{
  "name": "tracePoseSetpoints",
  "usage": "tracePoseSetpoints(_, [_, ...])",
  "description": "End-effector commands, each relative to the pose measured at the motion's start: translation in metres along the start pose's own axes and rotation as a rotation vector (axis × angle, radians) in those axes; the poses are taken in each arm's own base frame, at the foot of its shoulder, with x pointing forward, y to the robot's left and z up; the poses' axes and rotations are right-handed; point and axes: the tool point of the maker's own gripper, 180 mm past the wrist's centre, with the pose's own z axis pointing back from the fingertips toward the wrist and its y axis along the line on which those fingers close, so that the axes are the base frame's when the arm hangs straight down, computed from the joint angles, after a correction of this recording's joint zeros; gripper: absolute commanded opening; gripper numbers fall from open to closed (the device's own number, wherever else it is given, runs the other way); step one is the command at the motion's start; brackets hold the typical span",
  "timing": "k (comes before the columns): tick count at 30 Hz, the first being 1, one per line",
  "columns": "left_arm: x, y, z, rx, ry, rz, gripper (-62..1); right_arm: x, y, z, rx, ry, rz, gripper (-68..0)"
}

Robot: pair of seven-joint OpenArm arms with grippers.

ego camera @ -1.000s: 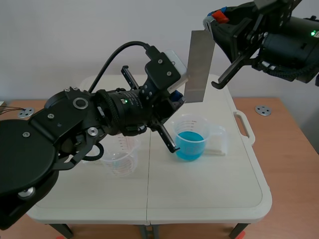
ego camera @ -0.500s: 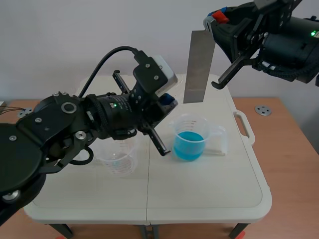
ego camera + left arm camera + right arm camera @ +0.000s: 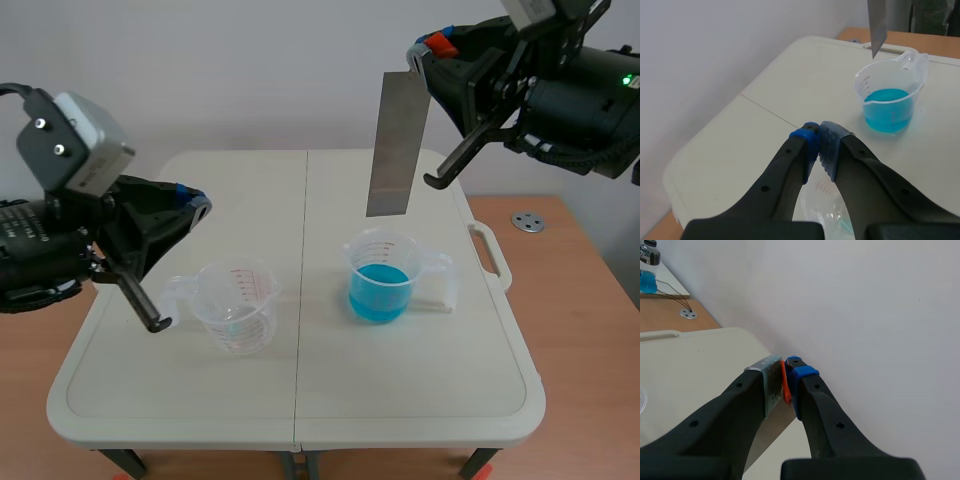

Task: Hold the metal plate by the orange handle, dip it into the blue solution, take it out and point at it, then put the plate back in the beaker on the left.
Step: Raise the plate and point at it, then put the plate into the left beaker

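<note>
Plate of flat grey metal (image 3: 397, 145) hangs upright over the clear plastic beaker of blue solution (image 3: 381, 277), its orange handle (image 3: 786, 385) clamped in the right gripper (image 3: 432, 45); the left gripper (image 3: 819, 142), pressed together on nothing, hovers above the empty clear beaker (image 3: 238, 305).

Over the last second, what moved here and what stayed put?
The left end effector, shut, drew back from beside the metal plate to the left side of the table, by the empty beaker. The right end effector stayed raised, shut on the orange handle, the plate hanging above the beaker of blue solution. Neither beaker moved.

Closed end effector (image 3: 820, 139) near blue-solution beaker (image 3: 888, 100).
</note>
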Motion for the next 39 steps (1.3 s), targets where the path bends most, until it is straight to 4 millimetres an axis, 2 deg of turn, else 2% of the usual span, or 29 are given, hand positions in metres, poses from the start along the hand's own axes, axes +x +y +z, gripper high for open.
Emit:
tracePoseSetpoints(1, [0.006,0.002,0.011,0.016,-0.03,0.024,-59.4,0.015,-0.007,0.0,-0.008,-0.045,0.024,-66.2])
tracePoseSetpoints(11, [-0.001,0.004,0.082,0.089,-0.009,0.099,-59.4,0.015,-0.007,0.0,-0.008,-0.046,0.024,-66.2])
tracePoseSetpoints(22, [-0.031,-0.014,0.152,0.178,0.117,0.208,-59.4,0.018,-0.007,0.0,-0.008,-0.058,0.025,-66.2])
tracePoseSetpoints(29, [-0.048,-0.032,0.182,0.236,0.206,0.285,-59.4,0.025,0.003,-0.007,0.021,-0.088,0.012,-66.2])
tracePoseSetpoints(39, [-0.063,-0.065,0.204,0.249,0.313,0.326,-59.4,0.043,0.023,-0.028,0.072,-0.138,-0.012,-66.2])
